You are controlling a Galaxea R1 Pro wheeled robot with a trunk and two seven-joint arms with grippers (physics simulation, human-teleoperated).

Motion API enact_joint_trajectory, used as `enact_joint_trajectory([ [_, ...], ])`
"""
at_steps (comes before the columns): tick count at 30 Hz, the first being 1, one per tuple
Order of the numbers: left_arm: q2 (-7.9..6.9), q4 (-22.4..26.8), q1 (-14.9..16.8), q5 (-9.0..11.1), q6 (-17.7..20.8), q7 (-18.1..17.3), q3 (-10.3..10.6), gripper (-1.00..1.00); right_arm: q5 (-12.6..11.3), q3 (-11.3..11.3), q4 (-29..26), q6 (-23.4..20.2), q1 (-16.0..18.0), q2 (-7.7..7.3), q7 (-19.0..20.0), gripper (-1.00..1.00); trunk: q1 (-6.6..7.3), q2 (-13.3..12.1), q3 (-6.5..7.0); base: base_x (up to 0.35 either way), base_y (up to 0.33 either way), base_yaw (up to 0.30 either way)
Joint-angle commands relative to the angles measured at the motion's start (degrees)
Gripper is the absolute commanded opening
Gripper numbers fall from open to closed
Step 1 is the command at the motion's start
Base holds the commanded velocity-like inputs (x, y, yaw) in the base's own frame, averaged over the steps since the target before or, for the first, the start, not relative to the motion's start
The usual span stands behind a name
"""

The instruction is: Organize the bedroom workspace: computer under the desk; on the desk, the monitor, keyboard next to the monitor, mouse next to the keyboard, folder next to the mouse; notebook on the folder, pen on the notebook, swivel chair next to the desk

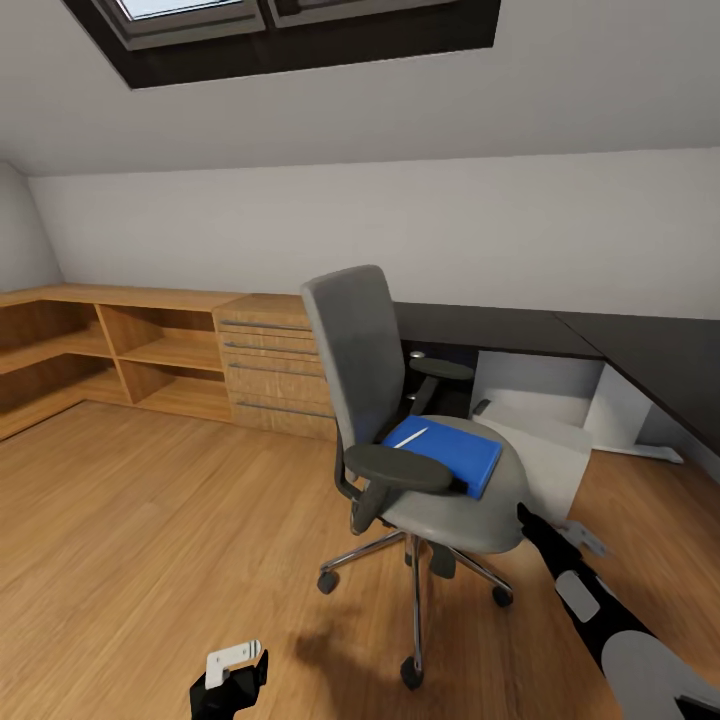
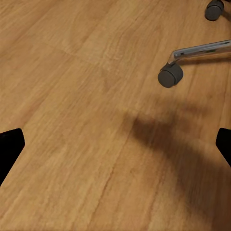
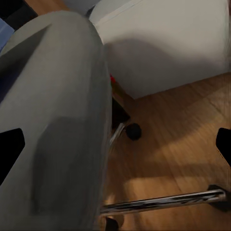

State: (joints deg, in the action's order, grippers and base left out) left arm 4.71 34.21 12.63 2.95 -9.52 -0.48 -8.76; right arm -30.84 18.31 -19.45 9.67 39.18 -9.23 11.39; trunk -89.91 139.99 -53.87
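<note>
While folder (image 1: 446,452) lies on swivel chair (image 1: 400,420), pen (image 1: 411,437) apparently atop.

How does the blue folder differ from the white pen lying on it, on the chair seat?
The folder is bright blue, broad and flat, covering much of the swivel chair seat; the pen is white, thin and stick-like, far smaller. The folder rests directly on the seat, while the pen lies on the folder's top, near the corner toward the backrest. Both lie flat on the chair, and neither is on the desk yet.
</note>
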Motion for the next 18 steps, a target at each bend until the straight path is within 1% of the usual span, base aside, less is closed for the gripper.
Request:
enact_joint_trajectory([
  [1, 0.04, 0.0, 0.0, 0.3, -0.1, -0.1, -0.1, 1.00, -1.0, 0.3, 1.4, -0.7, 0.0, -0.66, 0.4, 1.00, 0.00, 0.0, -0.06, 0.000, 0.000, 0.000],
  [4, 0.04, 0.0, 0.0, 0.3, -0.2, -0.1, -0.1, 1.00, -1.9, 0.3, 0.9, -1.7, 0.0, -1.34, 0.4, 1.00, 0.00, 0.0, -0.06, 0.000, 0.000, 0.000],
  [9, 0.04, 0.0, 0.0, 0.3, -0.1, -0.1, -0.1, 1.00, -4.2, 0.3, 0.1, -2.6, 0.0, -1.97, 1.2, 1.00, 0.00, 0.0, -0.06, 0.000, 0.000, 0.000],
  [13, 0.04, 0.0, 0.0, 0.3, -0.1, -0.1, -0.1, 1.00, -4.8, 0.3, 0.0, -2.8, 0.0, -2.19, 2.4, 1.00, 0.00, 0.0, -0.06, 0.000, 0.000, 0.000],
  [18, 0.04, 0.0, 0.0, 0.4, -0.2, -0.1, -0.2, 1.00, -5.1, 0.3, -0.1, -2.9, 0.0, -2.31, 4.2, 1.00, 0.00, 0.0, -0.06, 0.000, 0.000, 0.000],
])
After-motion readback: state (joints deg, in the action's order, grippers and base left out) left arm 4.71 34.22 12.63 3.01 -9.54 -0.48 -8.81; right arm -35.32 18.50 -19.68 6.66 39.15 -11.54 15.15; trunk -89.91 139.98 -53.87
